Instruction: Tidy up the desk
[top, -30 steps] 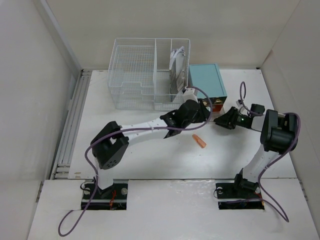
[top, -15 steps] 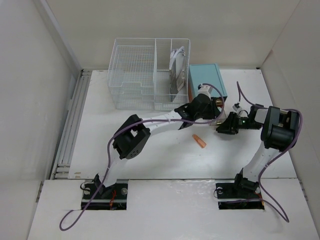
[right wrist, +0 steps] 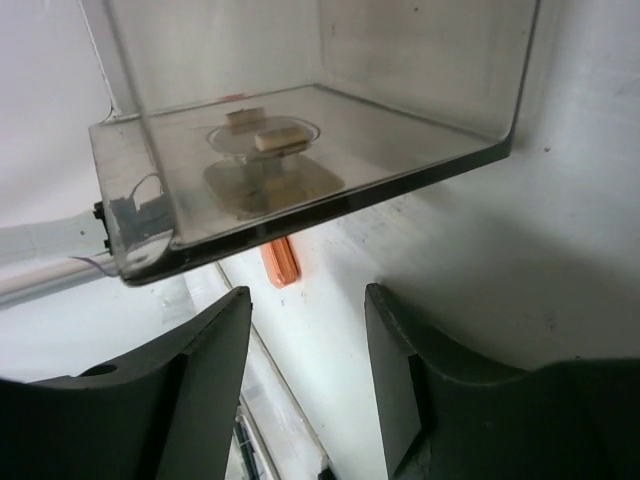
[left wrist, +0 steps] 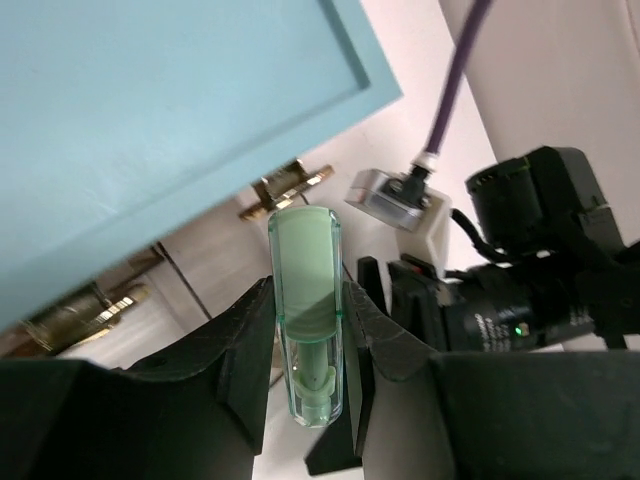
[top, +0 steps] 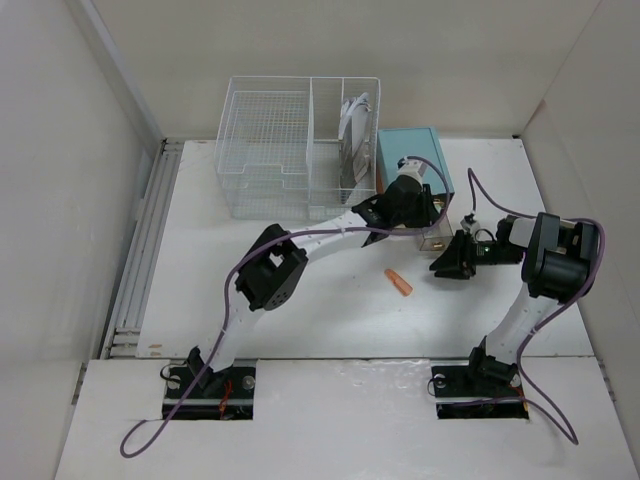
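Left arm stretches across bench (top: 300,310), left hand (left wrist: 306,340) clamping pale green tube (left wrist: 305,250) by teal drawer box (left wrist: 150,120); right hand (right wrist: 307,300) half open at clear drawer (right wrist: 300,150).

The desk (top: 340,320) is matt white, the drawer (right wrist: 400,130) glossy clear plastic, the tube (left wrist: 305,300) translucent green plastic.

White desk (top: 250,310): wire basket (top: 268,150) at far centre, teal box (top: 412,155) just right of it, small orange piece (top: 399,283) nearer, right of centre.
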